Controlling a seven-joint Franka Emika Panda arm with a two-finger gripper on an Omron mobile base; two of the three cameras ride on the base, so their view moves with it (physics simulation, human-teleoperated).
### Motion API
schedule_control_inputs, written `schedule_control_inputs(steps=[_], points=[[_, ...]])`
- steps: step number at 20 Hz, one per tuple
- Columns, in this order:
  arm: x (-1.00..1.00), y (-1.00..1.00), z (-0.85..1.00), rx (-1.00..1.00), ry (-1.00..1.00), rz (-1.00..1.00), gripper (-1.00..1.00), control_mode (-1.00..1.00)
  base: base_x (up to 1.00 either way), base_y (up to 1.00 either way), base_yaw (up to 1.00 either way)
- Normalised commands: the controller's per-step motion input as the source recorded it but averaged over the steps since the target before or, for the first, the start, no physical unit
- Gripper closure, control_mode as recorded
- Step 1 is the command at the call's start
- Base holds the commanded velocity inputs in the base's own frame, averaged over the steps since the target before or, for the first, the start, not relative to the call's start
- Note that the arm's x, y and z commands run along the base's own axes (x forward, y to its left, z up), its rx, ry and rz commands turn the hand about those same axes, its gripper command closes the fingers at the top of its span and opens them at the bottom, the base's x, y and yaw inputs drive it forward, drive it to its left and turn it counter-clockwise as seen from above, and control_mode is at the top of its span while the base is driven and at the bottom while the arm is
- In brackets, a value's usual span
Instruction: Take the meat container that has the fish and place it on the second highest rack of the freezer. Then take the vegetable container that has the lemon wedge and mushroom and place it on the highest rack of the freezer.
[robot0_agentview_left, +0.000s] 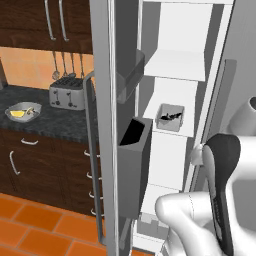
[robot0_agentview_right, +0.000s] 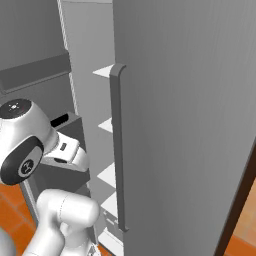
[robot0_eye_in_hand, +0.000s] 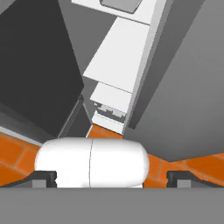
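Gripper (robot0_eye_in_hand: 112, 177): in my hand view I see the two small dark finger tips (robot0_eye_in_hand: 43, 177) at the far left and far right of the bottom edge, spread wide with nothing between them.
Below the hand: glossy orange floor tiles (robot0_eye_in_hand: 13, 155) with thin pale seams, and the foot of the open freezer.
Freezer racks (robot0_agentview_left: 172, 65): flat, matte white slabs stacked one above another in a narrow white compartment; I count several in my left base view, each a plain rectangle with a sharp front edge.
Meat container (robot0_agentview_left: 170, 117): a small, square, grey open-topped tub with a dark fish shape inside; it sits on the white rack just below the top shelf, well inside the freezer.
Freezer door (robot0_agentview_left: 102, 125): smooth grey metal, swung open to the left of the compartment; a boxy grey door bin (robot0_agentview_left: 134, 165) with a dark hollow mouth hangs on its inner face.
Door handle (robot0_agentview_right: 118, 150): a long upright grey bar with rounded ends on the broad, faintly brushed grey panel in my right base view.
Vegetable container (robot0_agentview_left: 22, 112): a shallow, rounded grey bowl holding something yellow, resting on the speckled dark stone counter (robot0_agentview_left: 55, 122), well apart from the freezer.
Toaster (robot0_agentview_left: 67, 92): a boxy silver unit with slots on top, standing on the same counter against the orange wall.
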Motion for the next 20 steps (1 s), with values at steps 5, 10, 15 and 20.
schedule_control_inputs(steps=[5, 10, 15, 20], points=[[-0.10, 0.06, -0.20, 0.00, -0.05, -0.04, -1.00, -1.00, 0.00, 0.00, 0.00], [0.00, 0.00, 0.00, 0.00, 0.00, 0.00, -1.00, -1.00, 0.00, 0.00, 0.00], [0.00, 0.00, 0.00, 0.00, 0.00, 0.00, -1.00, 1.00, 0.00, 0.01, 0.01], [0.00, 0.00, 0.00, 0.00, 0.00, 0.00, -1.00, 1.00, -0.39, -0.33, 0.34]])
